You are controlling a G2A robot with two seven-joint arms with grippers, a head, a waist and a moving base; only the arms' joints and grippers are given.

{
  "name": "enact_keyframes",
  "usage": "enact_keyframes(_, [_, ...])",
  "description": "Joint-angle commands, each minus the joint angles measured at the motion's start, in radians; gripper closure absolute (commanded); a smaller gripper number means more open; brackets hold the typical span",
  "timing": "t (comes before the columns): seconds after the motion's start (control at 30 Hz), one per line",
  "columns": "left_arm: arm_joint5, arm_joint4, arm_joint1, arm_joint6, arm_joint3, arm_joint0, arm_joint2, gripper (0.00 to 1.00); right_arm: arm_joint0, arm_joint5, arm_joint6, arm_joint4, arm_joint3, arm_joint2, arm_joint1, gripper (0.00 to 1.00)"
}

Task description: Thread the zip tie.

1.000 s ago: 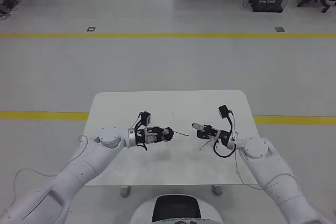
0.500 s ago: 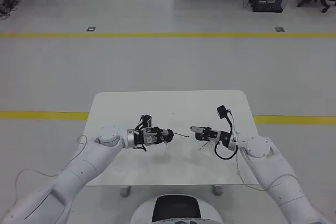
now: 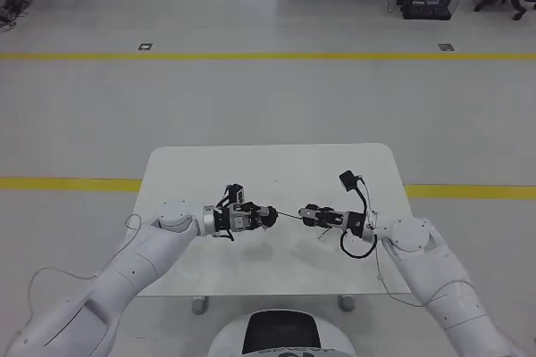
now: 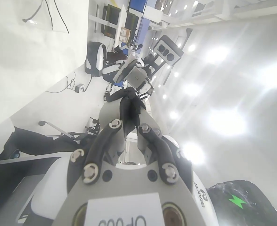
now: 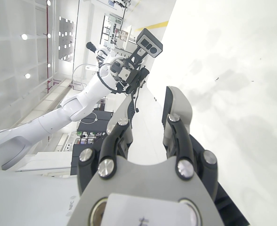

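Zip tie point(image 3: 288, 215) juts rightward from the left gripper point(image 3: 270, 214) clamping it, its tip near the partly open right gripper point(image 3: 305, 212).

thin black zip tie point(image 3: 288, 214), nearly level, raised above the white table's point(image 3: 277, 165) middle.

From above, the zip tie point(image 3: 288, 214) is a hair-thin dark line, too fine to tell head from tail, and whether its far end touches the right gripper point(image 3: 305, 212) cannot be told. The left gripper point(image 3: 270, 214) hides the end it clamps; in its wrist view zip tie and dark pads point(image 4: 126, 111) blur together
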Motion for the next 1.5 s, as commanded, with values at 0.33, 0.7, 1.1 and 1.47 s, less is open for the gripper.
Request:
enact_keyframes(0.33, [0.002, 0.008, -0.009, 0.003, 0.019, 0.000, -0.006, 1.00, -0.008, 0.000, 0.018, -0.011, -0.018, 0.007, 0.000, 0.75])
enact_keyframes(0.7, [-0.004, 0.030, -0.015, 0.013, 0.022, 0.000, -0.013, 1.00, -0.008, 0.000, 0.034, -0.020, -0.024, 0.002, -0.001, 0.83])
enact_keyframes(1.1, [-0.002, 0.051, -0.017, 0.009, 0.012, 0.005, -0.023, 1.00, -0.007, 0.000, 0.040, -0.023, -0.025, -0.001, -0.001, 0.84])
enact_keyframes(1.47, [0.003, 0.071, -0.017, 0.008, 0.006, 0.009, -0.032, 1.00, -0.002, 0.000, 0.037, -0.026, -0.019, -0.005, -0.001, 0.84])
